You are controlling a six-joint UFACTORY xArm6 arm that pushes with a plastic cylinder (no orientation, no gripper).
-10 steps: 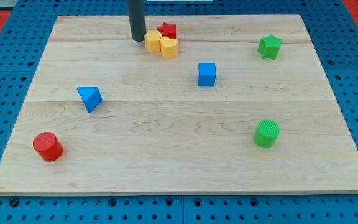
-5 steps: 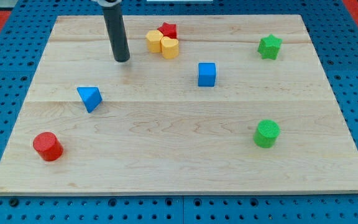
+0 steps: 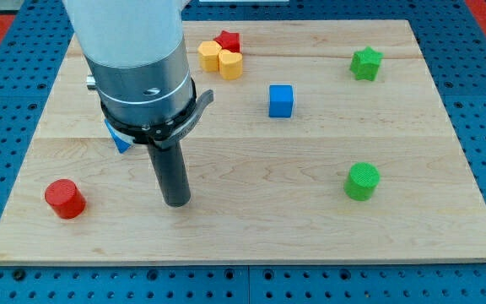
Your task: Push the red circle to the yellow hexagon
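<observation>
The red circle (image 3: 64, 198), a short red cylinder, stands near the board's bottom left corner. The yellow hexagon (image 3: 209, 56) sits at the view's top centre, touching a second yellow block (image 3: 231, 64) and a red star (image 3: 228, 40). My tip (image 3: 176, 201) rests on the board to the right of the red circle, well apart from it and far below the yellow hexagon. The arm's wide grey body (image 3: 137, 59) fills the view's upper left.
A blue triangular block (image 3: 118, 138) is mostly hidden behind the arm, above and left of my tip. A blue cube (image 3: 281, 100) sits right of centre. A green star (image 3: 365, 62) is at the top right, a green cylinder (image 3: 362, 181) at the lower right.
My tip has moved from beside the yellow blocks at the top down the board to the lower left, level with the red circle. The arm body now shows. No block has moved.
</observation>
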